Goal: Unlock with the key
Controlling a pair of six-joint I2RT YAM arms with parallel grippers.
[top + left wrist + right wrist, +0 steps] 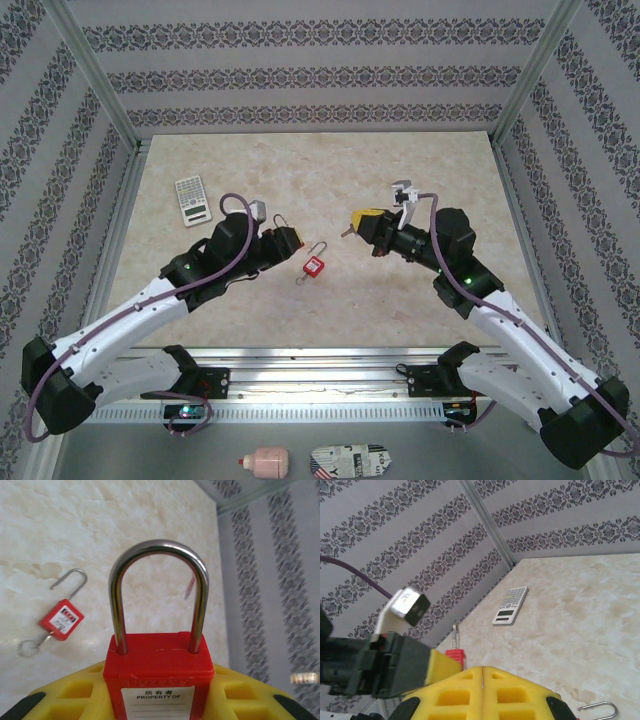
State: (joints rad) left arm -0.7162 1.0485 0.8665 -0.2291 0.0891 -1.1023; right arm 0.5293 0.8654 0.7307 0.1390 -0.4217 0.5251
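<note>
A red padlock (155,665) with a white label stands upright between the yellow fingers of my left gripper (283,240), which is shut on its body. Its steel shackle (158,580) is closed. My right gripper (358,222) hovers to the right of it and points toward it. Its yellow pads (510,690) are pressed together on a thin sliver of metal, the key (345,232), whose tip pokes out. In the right wrist view the held padlock (455,656) sits just beyond my right fingertips. A second red padlock (314,265) lies on the table between the arms with its shackle open.
A white calculator (192,199) lies at the back left of the marble tabletop (320,170). Patterned walls and aluminium posts close in the sides and back. A pink bottle (265,462) and a patterned pouch (350,462) lie below the front rail.
</note>
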